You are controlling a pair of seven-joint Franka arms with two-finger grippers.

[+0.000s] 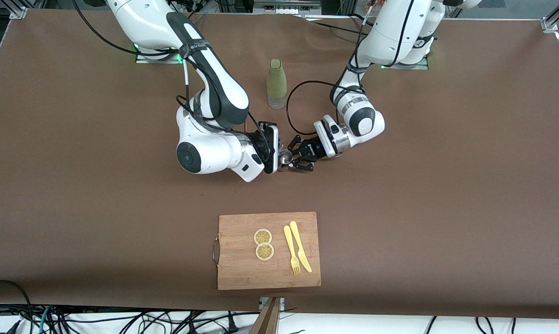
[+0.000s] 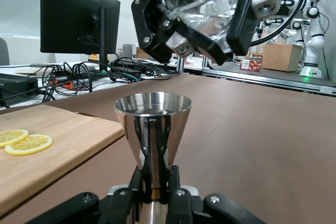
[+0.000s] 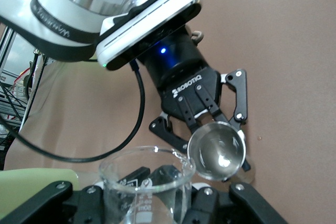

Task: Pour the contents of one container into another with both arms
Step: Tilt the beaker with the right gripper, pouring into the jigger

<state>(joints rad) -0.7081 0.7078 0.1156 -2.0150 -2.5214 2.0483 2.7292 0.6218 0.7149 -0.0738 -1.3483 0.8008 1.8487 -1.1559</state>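
Broadly, the brown bench (image 1: 75,195) carries a wooden cutting board (image 1: 242,273) near the front camera, with two lemon slices (image 1: 263,244) and a yellow fork (image 1: 292,250) and knife (image 1: 300,246) on it. A green bottle (image 1: 276,83) stands between my arms' bases. My right tool (image 3: 157,195) is clamped on a clear glass beaker (image 3: 149,182), tilted over the metal jigger (image 2: 152,129). My left tool (image 2: 155,190) is closed on the jigger's narrow waist, holding it upright above mid-bench.
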